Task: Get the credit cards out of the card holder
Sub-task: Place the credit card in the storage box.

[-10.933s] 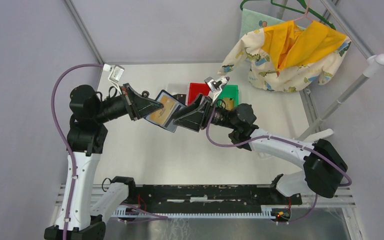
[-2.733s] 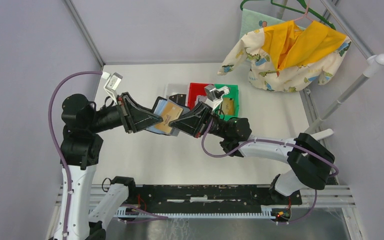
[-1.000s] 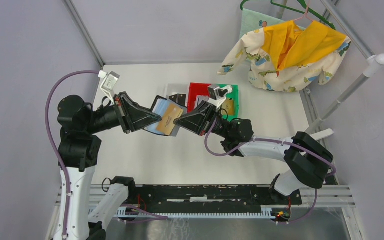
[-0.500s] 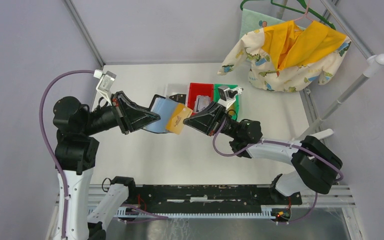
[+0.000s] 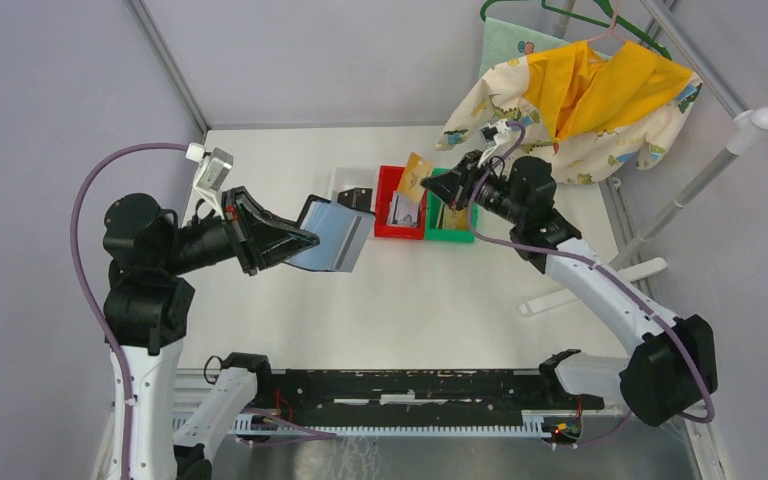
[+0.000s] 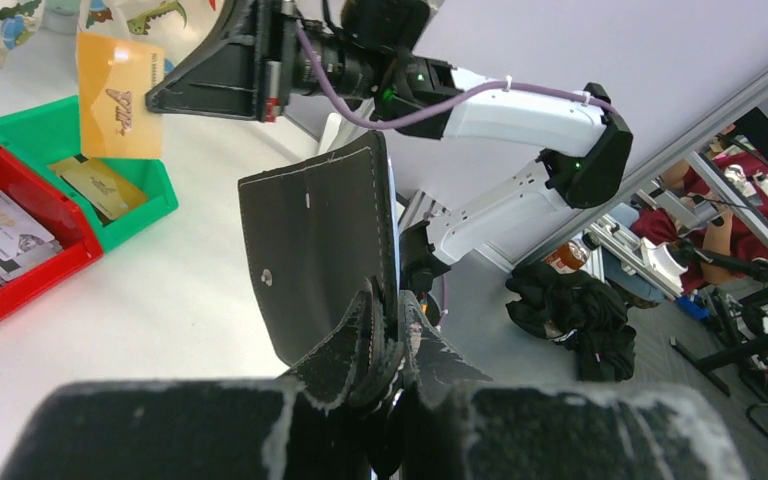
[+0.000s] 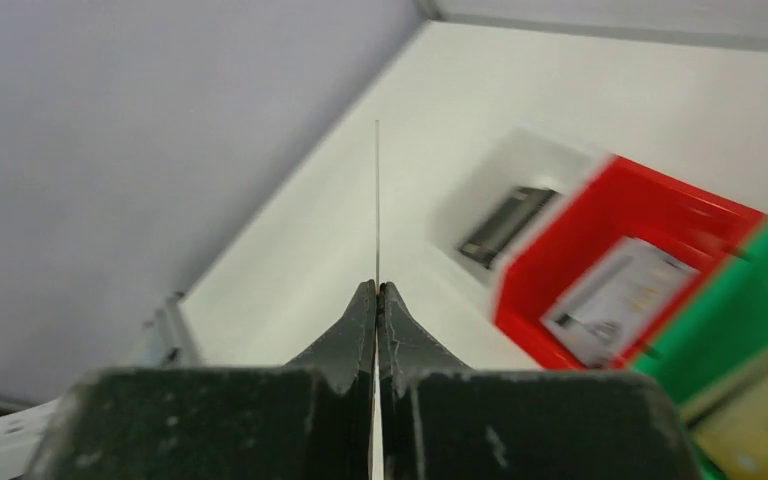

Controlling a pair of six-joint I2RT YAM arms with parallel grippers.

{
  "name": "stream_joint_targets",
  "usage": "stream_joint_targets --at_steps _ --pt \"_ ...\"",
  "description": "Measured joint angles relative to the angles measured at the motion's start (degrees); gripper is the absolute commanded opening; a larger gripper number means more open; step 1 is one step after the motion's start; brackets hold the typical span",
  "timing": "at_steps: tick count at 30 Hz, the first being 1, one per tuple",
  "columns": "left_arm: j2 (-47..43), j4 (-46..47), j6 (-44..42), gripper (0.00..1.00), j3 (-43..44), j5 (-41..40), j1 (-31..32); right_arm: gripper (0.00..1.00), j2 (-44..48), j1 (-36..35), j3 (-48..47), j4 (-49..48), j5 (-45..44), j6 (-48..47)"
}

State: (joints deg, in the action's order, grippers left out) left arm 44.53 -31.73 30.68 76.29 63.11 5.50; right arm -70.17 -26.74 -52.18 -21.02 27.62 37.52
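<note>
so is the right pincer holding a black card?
No, the right pincer is shut on the edge of a tan-gold credit card, which the left wrist view shows face-on.

White bin (image 5: 340, 175), red bin (image 5: 385, 180), green bin (image 5: 457, 228) in a row on the table (image 5: 410, 300); patterned garments (image 5: 580, 110) beyond.

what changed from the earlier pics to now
The right gripper pulled the tan-gold plastic card clear of the black folding card holder and carried it farther back and right, above the red plastic bin and the green plastic bin. The left gripper kept its grip on the open holder.
</note>
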Motion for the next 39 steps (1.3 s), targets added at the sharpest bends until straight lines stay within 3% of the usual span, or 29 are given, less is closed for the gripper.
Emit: stream_joint_targets --at_steps 7,12,19,36,39 --pt "-0.07 -0.87 -1.53 0.02 0.0 0.02 0.0 0.0 -8.57 5.79 -5.64 23.54 -12.68 -16.55" --pt "-0.07 -1.2 -1.66 0.02 0.15 0.04 0.0 0.0 -17.29 6.64 -9.53 31.01 -19.02 -21.73" --pt "-0.07 -1.18 -1.68 0.02 0.39 0.35 0.0 0.0 -23.56 6.62 -13.33 32.68 -23.15 -24.5" --pt "-0.07 -0.72 -1.66 0.02 0.79 0.5 0.0 0.0 -30.08 6.6 -14.14 31.23 -19.78 -24.9" --pt "-0.09 -0.7 -1.66 0.02 0.79 0.52 0.0 0.17 -30.08 6.6 -14.14 31.85 -20.76 -25.44"
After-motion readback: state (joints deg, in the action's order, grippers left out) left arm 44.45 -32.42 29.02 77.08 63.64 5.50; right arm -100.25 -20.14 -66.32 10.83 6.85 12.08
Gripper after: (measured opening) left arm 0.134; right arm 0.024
